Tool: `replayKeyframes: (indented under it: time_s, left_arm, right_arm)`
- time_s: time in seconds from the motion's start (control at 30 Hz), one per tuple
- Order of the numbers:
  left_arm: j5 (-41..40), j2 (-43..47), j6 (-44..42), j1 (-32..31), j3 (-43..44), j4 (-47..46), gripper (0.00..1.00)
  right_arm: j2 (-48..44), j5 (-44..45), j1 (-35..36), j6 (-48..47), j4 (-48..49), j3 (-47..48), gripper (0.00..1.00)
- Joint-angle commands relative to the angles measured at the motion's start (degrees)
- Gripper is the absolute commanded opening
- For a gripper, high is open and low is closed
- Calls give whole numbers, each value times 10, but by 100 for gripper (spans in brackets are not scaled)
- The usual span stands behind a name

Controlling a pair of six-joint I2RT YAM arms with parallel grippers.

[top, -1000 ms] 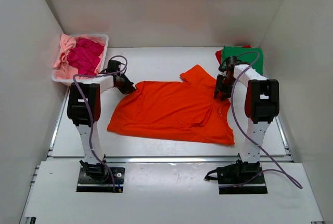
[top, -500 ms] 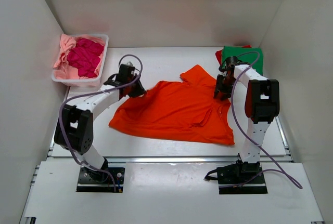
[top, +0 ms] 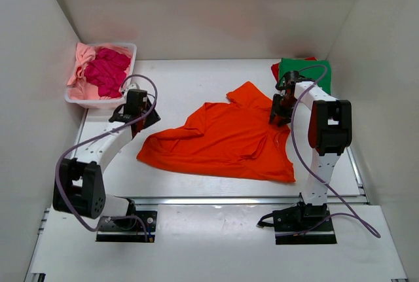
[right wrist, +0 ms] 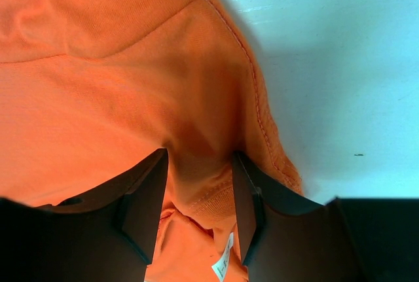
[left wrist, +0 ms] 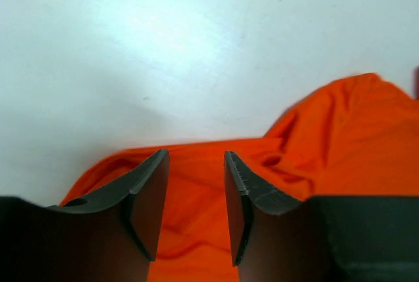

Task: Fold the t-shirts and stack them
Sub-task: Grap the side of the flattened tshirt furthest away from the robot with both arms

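Observation:
The bright orange t-shirt (top: 222,138) lies spread on the table, its upper left part folded inward and rumpled. My left gripper (top: 149,118) is open and empty, just left of the shirt's left edge; in the left wrist view its jaws (left wrist: 195,154) stand apart above the orange cloth (left wrist: 340,138). My right gripper (top: 276,117) is down on the shirt's right shoulder. In the right wrist view its jaws (right wrist: 200,154) stand apart over bunched collar cloth (right wrist: 98,86) with a white label. Green (top: 308,72) and red (top: 275,69) shirts lie folded at the back right.
A white plastic basket (top: 131,48) at the back left holds a magenta shirt (top: 108,69) and a light pink one (top: 80,59). White walls close in the left, right and back sides. The arm bases stand at the near edge.
My left gripper carried the shirt's upper left corner to the right, let it go and pulled back to the left. The right arm has not moved.

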State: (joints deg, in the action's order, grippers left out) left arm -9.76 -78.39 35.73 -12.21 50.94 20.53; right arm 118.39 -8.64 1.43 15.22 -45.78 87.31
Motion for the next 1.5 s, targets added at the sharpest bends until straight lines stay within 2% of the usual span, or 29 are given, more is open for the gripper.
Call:
replayKeyframes:
  time_s: [0.0,0.13,0.37,0.43,0.57,0.83,1.47]
  left_arm:
    - [54,-36,22,-5,42,-29,51]
    - [111,-119,73,-31,116,21,47]
    - [142,-176,113,-67,166,41,30]
    - [151,-182,110,-69,172,50,29]
    - [175,-193,116,-67,169,63,35]
    - [169,-229,110,-83,198,78,44]
    - [128,-274,113,-83,217,87,45]
  right_arm:
    - [-18,-3,8,4,1,1,41]
    - [-16,-6,10,4,1,0,41]
    - [-25,-2,8,8,4,-9,41]
    - [-27,-1,8,9,3,-8,41]
    - [-25,-1,10,11,4,-10,41]
    - [-27,-1,8,11,5,-9,41]
    - [-28,-3,4,14,8,-12,41]
